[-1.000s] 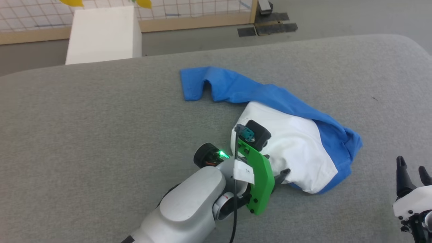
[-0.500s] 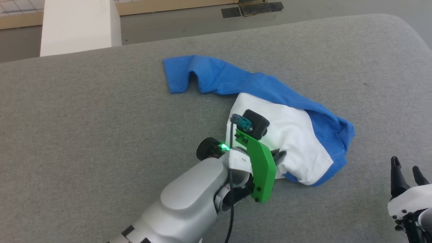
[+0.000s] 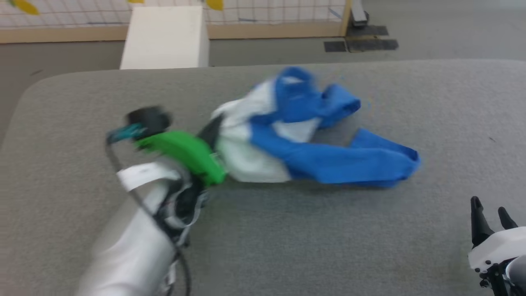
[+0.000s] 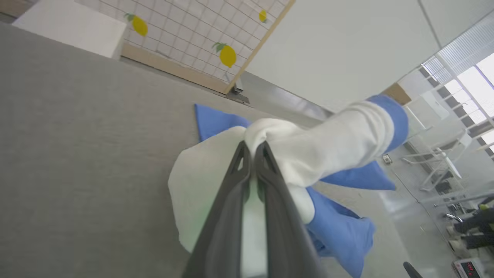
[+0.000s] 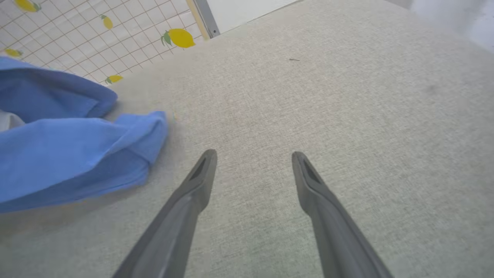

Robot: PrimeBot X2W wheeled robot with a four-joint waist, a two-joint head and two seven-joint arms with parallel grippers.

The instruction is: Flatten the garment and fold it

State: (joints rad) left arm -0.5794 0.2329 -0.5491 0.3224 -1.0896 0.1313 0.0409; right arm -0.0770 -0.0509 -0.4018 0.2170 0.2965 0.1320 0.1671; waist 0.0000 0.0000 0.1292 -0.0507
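Where the counter [image 3: 287,246] reaches its near right corner, the right tool [image 3: 489,205] hovers with its fingers spread apart, holding nothing. Left of centre, the left tool [image 4: 252,144] is clamped on a white fold of the garment [image 3: 312,160], which lies bunched mid-counter toward the far edge, blue parts trailing rightward. Beyond stands a white box [image 3: 164,37].

Lab (lemon-print partition [image 4: 185,34], padded table [image 3: 287,230])
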